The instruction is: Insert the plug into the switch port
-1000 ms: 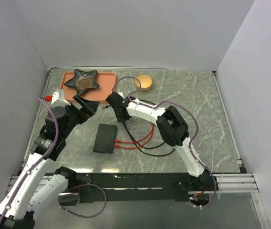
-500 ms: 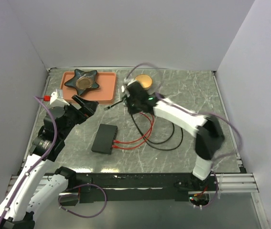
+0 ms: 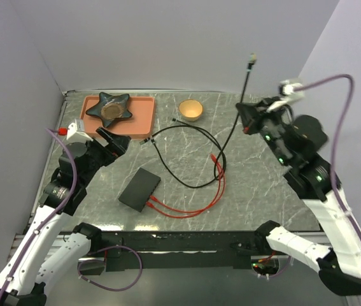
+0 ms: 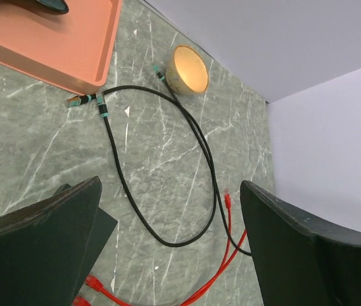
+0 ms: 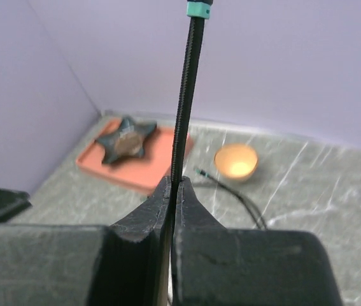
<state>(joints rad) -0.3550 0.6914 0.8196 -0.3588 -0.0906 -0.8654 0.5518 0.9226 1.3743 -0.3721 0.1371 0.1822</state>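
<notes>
Over the top view, you've got a green, veined stone-look table [image 3: 250,185] with a flat matte black switch box [image 3: 139,189] lying left of centre. Two glossy red cables [image 3: 190,207] enter its right long edge, where the switch port [image 3: 146,203] is too small to pick out. Your right gripper [image 3: 244,118] is raised at far right, wrist tipped up, and the plug [image 3: 251,61] stands high on a stiff black cable [image 3: 244,86]. From the left wrist, the left gripper [image 4: 169,191] hangs above the table, jaws spread wide on nothing, a box corner beside one finger. From the right wrist, dark fingers [image 5: 148,217] pinch the braided cable tight, teal collar up top.
</notes>
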